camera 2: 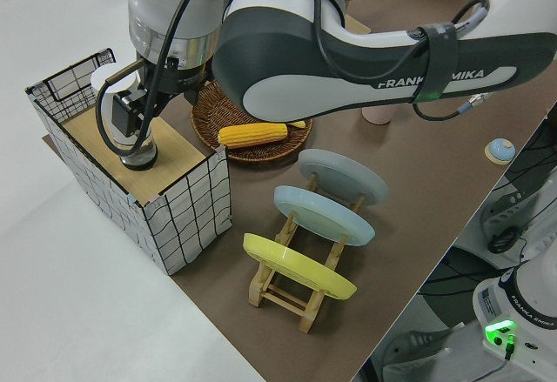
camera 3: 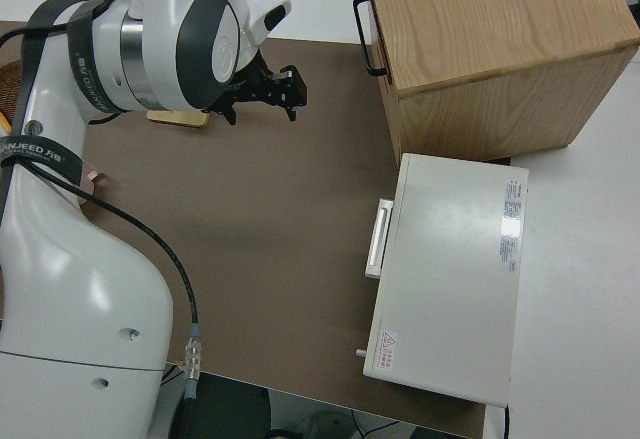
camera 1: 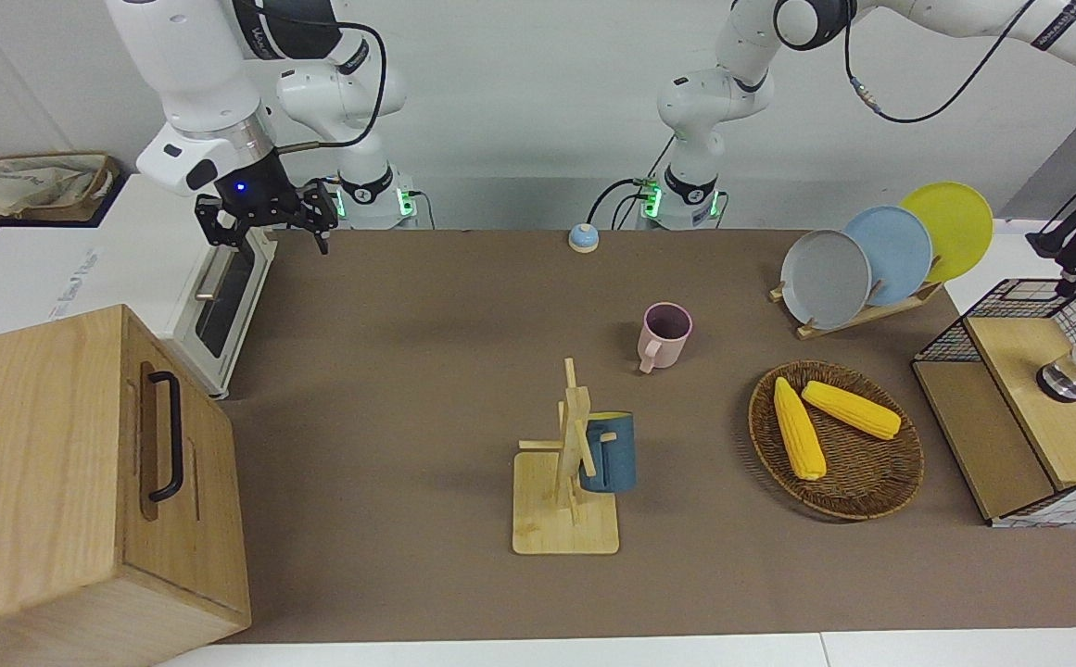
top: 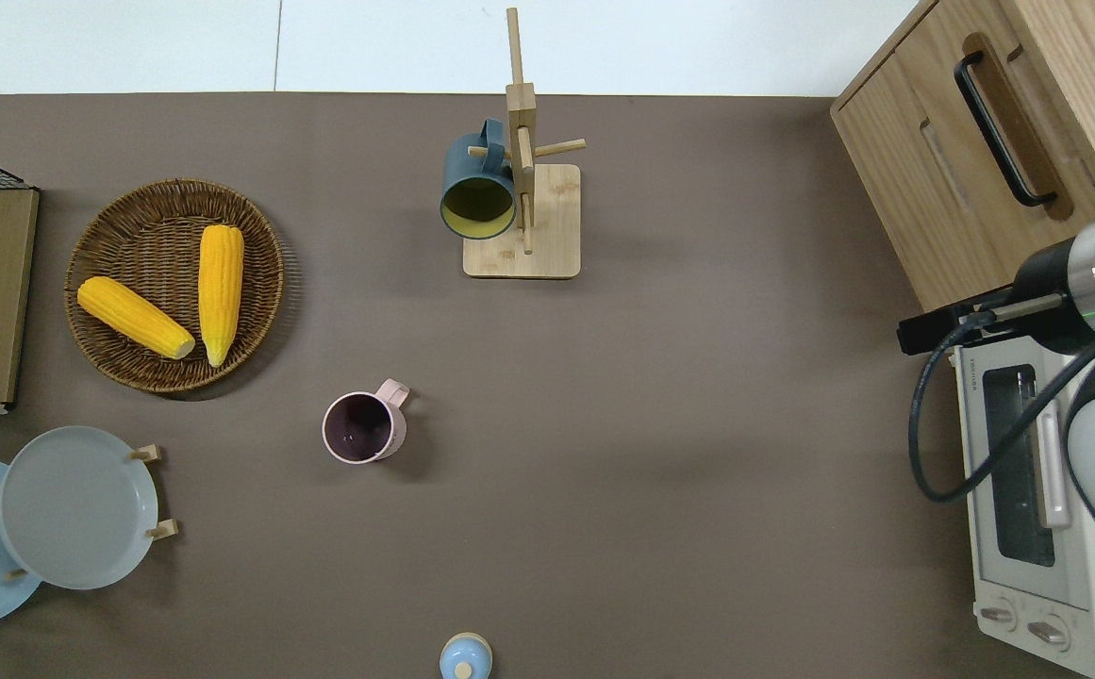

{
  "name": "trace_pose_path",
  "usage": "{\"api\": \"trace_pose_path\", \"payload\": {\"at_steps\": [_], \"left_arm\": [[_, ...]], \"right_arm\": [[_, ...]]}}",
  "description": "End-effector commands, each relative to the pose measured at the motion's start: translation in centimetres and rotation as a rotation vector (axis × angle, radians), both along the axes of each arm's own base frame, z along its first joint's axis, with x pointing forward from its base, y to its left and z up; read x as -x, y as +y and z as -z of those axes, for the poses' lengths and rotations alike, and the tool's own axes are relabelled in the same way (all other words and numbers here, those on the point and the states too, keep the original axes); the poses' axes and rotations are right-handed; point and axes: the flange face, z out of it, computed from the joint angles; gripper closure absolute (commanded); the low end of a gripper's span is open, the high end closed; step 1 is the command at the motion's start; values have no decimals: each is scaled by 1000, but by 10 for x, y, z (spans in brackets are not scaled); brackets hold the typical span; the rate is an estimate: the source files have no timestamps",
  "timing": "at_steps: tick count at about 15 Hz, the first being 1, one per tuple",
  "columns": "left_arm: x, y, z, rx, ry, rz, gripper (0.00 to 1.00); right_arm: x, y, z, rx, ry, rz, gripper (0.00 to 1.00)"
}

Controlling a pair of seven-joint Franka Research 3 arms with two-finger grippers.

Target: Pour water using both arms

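My left gripper [camera 2: 130, 128] hangs above the back edge of the wire crate [camera 2: 187, 212] at the left arm's end of the table. It is near a tall white-topped jar, which also shows in the front view [camera 1: 1061, 382] on the crate's wooden board [camera 1: 1029, 435]. I cannot tell whether the gripper touches it. A pink mug [camera 1: 666, 335] stands upright mid-table, also in the overhead view [top: 364, 427]. A dark blue mug [camera 1: 608, 452] hangs on a wooden mug rack [camera 1: 565, 519]. My right arm is parked, its gripper [camera 1: 267, 233] open and empty.
A wicker basket [camera 1: 871, 491] holds two corn cobs. A plate rack [camera 1: 871, 310] holds three plates. A toaster oven [camera 1: 222, 306] and a wooden cabinet [camera 1: 56, 482] stand at the right arm's end. A blue bell [camera 1: 583, 238] sits nearest the robots.
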Motion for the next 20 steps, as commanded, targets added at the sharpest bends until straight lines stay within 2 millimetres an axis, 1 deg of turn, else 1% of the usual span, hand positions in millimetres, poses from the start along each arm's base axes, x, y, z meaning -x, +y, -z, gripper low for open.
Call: {"api": "trace_pose_path", "payload": {"at_steps": [1,3,4,5,6,8,9,10,11,12,16,20], "left_arm": [[16,-27,-25,-7,118,-39,0],[13,-61,-35,-1,170,-29,0],[14,-74,-42,-12,185,-37,0],[10,-91,-47,-29,194,-31,0],[6,-113,-52,-32,197,-15,0],[0,-145,-52,-52,239,4,0],[-3,-158,-52,-56,249,27,0],[-2,-167,-54,-51,255,41,0],[-3,-180,-51,-47,264,61,0],[-4,-191,-53,-46,261,79,0],[-6,-231,-55,-29,271,45,0],[-5,-245,-51,-19,301,54,0]], "right_arm": [[2,-2,-4,4,1,-12,13],[2,-2,-4,4,1,-12,13],[3,-1,-4,4,1,-13,13],[2,-2,-3,4,2,-12,13],[3,-2,-4,4,-1,-12,13],[3,-2,-4,4,-1,-12,13],[2,-2,-3,4,2,-12,13],[2,-2,-4,4,1,-12,13],[2,-2,-4,4,1,-12,13],[2,-2,-3,4,2,-12,13],[2,-2,-3,4,2,-12,13],[2,-2,-3,4,2,-12,13]]}}
